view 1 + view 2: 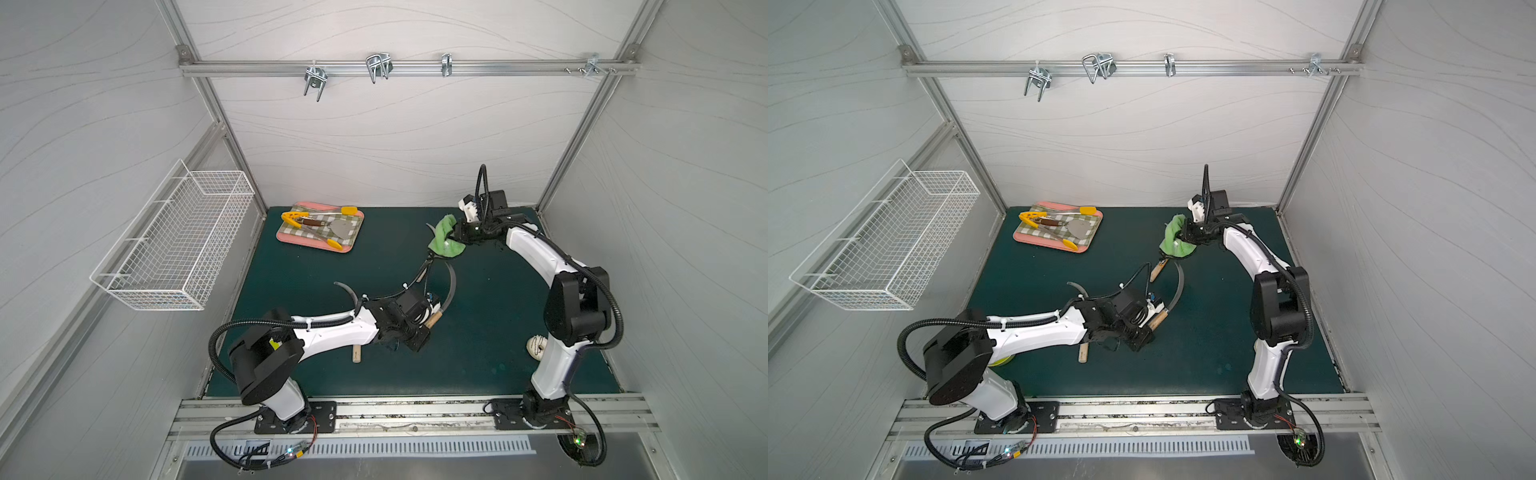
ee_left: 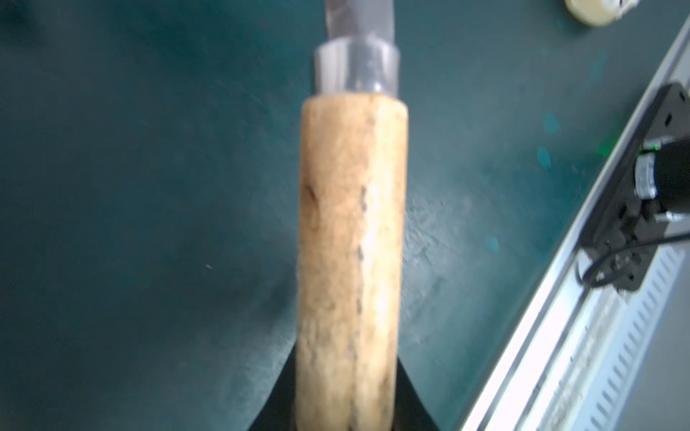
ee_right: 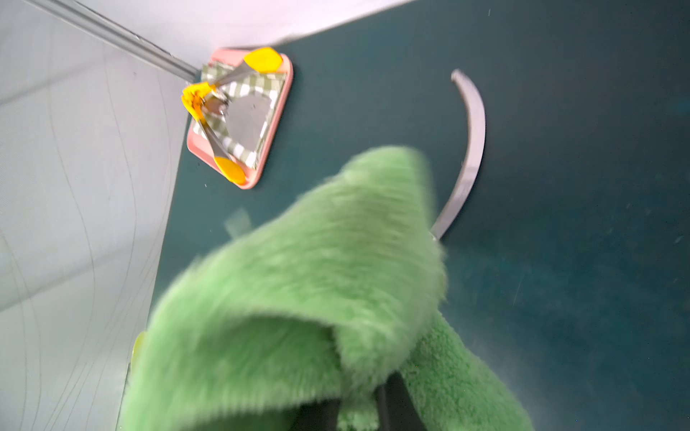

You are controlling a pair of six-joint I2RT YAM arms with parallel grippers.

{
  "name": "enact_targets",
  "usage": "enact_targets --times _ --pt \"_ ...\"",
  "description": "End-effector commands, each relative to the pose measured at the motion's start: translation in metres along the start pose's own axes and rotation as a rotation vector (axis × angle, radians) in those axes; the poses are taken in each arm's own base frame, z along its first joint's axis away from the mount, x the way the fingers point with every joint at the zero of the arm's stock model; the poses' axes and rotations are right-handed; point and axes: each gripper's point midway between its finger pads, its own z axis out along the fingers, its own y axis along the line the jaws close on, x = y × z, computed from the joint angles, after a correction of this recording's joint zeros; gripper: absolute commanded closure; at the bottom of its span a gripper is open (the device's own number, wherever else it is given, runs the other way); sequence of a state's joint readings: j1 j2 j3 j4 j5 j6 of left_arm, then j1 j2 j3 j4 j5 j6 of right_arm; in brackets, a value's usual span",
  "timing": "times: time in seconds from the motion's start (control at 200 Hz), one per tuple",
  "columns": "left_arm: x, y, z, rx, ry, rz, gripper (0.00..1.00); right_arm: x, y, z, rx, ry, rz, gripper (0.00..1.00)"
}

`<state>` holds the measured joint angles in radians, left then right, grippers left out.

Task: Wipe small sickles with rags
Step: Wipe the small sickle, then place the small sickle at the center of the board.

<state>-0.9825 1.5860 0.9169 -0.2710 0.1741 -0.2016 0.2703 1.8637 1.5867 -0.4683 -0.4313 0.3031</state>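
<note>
You're mid-wipe, I'd judge: left fingers (image 2: 280,414) clamp a sickle (image 1: 454,286) by its handle mid-worktop (image 1: 311,291), right fingers (image 3: 397,406) pinch the green rag (image 1: 444,245) near the far edge, so next draw it along the blade.

tray (image 1: 283,238) left of rag (image 1: 444,240)

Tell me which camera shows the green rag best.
Right wrist view: the rag fills the frame, pile and fold clear, with a sickle blade emerging behind it. In both top views the rag is small and bunched. The left wrist view misses it.
</note>
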Motion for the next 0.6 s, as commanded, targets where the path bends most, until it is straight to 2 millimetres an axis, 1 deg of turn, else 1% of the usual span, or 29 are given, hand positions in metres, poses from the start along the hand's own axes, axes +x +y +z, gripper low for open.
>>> enact_targets --times 0.0,0.075,0.135,0.23,0.32,0.365,0.38,0.435,0.535,0.545,0.55,0.56,0.565,0.595 --pt "-0.005 -0.008 -0.008 0.034 -0.035 0.023 1.0 -0.011 -0.011 -0.001 0.028 -0.031 -0.006 0.96" --pt "-0.005 -0.005 -0.01 0.018 -0.041 0.017 1.0 -0.011 -0.026 -0.008 0.083 -0.047 0.019 0.96" --pt "-0.006 -0.001 -0.012 -0.005 -0.047 0.011 1.0 -0.011 -0.033 -0.018 0.112 -0.059 0.031 0.96" --pt "-0.012 0.011 -0.017 -0.023 -0.064 -0.025 1.0 -0.001 -0.036 -0.04 0.174 -0.078 0.025 0.96" --pt "-0.023 0.026 -0.024 -0.016 -0.1 -0.085 1.0 0.013 -0.031 -0.068 0.217 -0.092 0.02 0.96" --pt "-0.03 0.036 -0.027 -0.02 -0.113 -0.116 1.0 0.025 -0.029 -0.078 0.227 -0.085 0.026 0.95" --pt "-0.032 0.039 -0.028 -0.021 -0.117 -0.123 1.0 0.028 -0.026 -0.084 0.227 -0.091 0.025 0.95" --pt "-0.042 0.05 -0.031 -0.031 -0.122 -0.136 1.0 0.045 -0.026 -0.097 0.248 -0.081 0.042 0.95" --pt "-0.064 0.065 -0.033 -0.053 -0.129 -0.131 1.0 0.077 -0.023 -0.115 0.264 -0.062 0.068 0.94" --pt "-0.063 0.067 -0.032 -0.055 -0.122 -0.133 1.0 0.08 -0.023 -0.117 0.264 -0.061 0.074 0.94" --pt "-0.067 0.067 -0.033 -0.054 -0.129 -0.132 1.0 0.082 -0.023 -0.118 0.264 -0.059 0.074 0.94" --pt "-0.067 0.069 -0.032 -0.055 -0.124 -0.131 1.0 0.084 -0.022 -0.119 0.262 -0.059 0.076 0.94" --pt "-0.071 0.069 -0.033 -0.054 -0.131 -0.132 1.0 0.085 -0.022 -0.12 0.26 -0.058 0.075 0.94" --pt "-0.075 0.074 -0.031 -0.055 -0.127 -0.135 1.0 0.093 -0.019 -0.123 0.247 -0.051 0.079 0.94"
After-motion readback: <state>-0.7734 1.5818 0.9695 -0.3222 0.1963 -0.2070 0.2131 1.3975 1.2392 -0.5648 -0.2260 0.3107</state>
